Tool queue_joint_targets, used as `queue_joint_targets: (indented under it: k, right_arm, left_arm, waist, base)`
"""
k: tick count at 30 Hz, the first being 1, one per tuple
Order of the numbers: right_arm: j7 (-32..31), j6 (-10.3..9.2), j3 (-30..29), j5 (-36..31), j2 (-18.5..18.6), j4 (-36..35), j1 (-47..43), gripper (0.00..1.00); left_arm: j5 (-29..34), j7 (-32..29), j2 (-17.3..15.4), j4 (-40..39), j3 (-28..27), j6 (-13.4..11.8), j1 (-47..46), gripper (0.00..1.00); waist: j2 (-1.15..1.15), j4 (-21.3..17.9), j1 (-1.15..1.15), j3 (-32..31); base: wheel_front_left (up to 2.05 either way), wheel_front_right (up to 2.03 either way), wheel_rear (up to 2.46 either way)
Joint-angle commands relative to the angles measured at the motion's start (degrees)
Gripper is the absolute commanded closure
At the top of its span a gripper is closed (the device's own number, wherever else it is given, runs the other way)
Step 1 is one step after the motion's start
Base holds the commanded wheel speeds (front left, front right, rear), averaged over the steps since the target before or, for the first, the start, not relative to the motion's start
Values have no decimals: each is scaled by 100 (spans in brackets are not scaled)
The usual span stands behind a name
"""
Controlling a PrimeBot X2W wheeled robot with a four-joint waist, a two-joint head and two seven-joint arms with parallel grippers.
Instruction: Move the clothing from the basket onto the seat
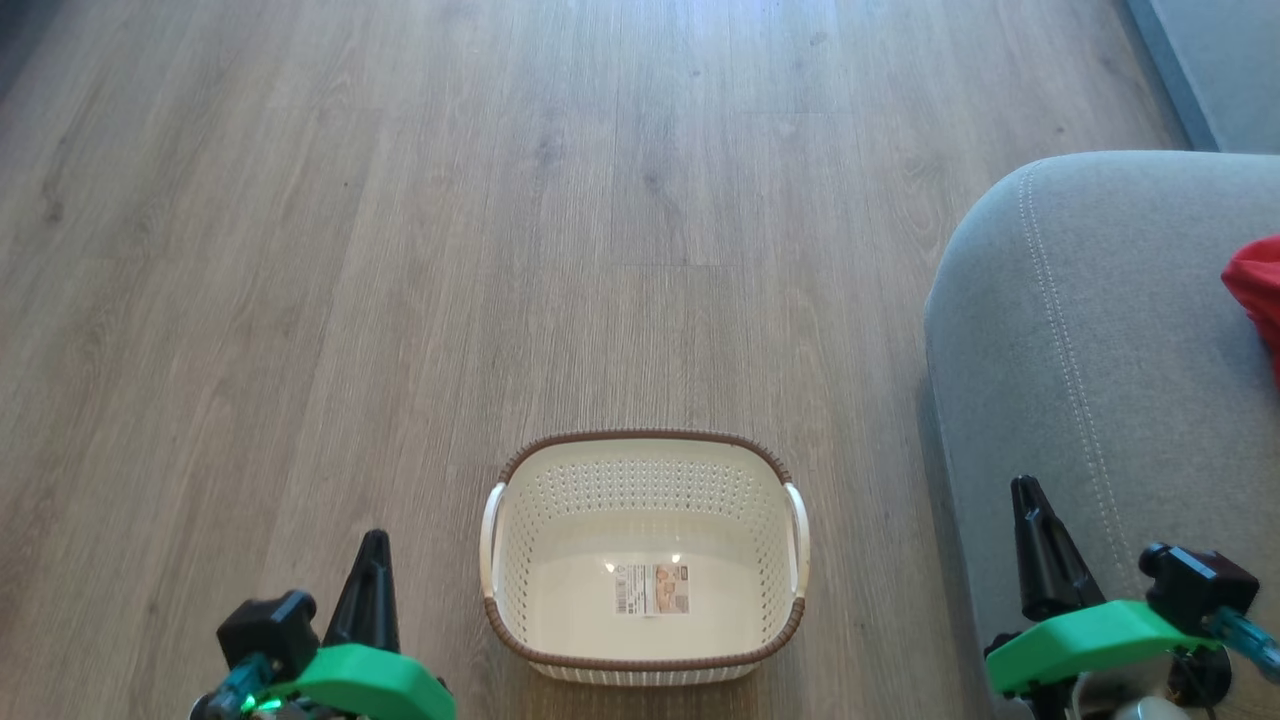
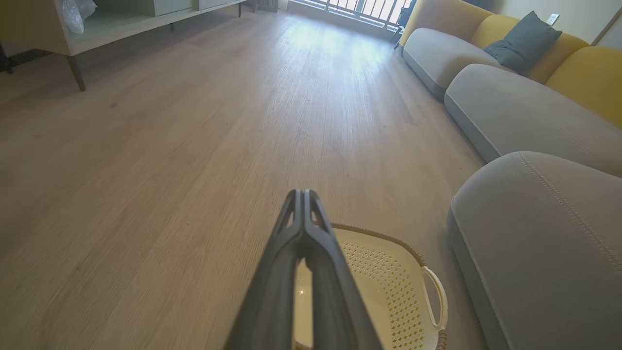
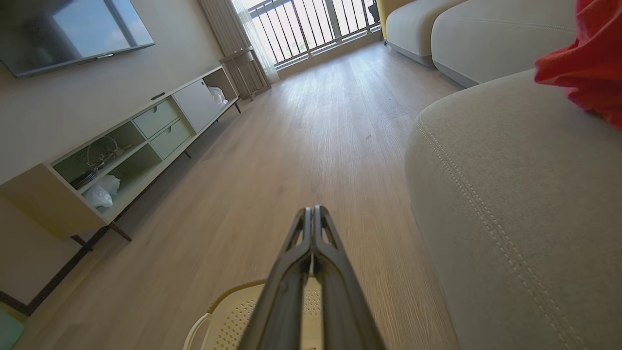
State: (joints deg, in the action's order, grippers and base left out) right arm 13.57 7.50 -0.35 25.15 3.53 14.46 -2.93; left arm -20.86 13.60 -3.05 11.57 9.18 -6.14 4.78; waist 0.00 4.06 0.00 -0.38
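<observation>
The basket (image 1: 645, 436) is empty and the red clothing (image 1: 1258, 290) lies on the seat (image 1: 1080, 330). The left gripper (image 1: 374, 545) and right gripper (image 1: 1026, 492) have their fingers pressed together, holding nothing. A needless dip might just knock the basket.

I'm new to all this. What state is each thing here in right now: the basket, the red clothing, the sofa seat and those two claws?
Basket: upright on the floor, empty.
Clothing: lying on the seat, partly out of frame.
Seat: carries the clothing.
Left gripper: shut, holding nothing.
Right gripper: shut, holding nothing.
</observation>
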Motion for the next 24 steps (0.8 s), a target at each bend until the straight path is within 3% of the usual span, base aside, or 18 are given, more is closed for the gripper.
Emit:
queue_joint_targets:
  k: [1, 24]
  right_arm:
    - [-58, 0, -48, 167, -3, -184, 238, 100]
    - [-445, 0, -160, 1473, -13, -155, 372, 100]
  left_arm:
    - [-177, -19, -22, -179, -69, 47, -230, 100]
    - [-1640, -346, -79, -76, -279, 314, -409, 100]
  waist:
    - [0, -5, 0, 1]
    - [0, -85, 0, 11]
  base:
    - [0, 0, 0]
    - [0, 0, 0]
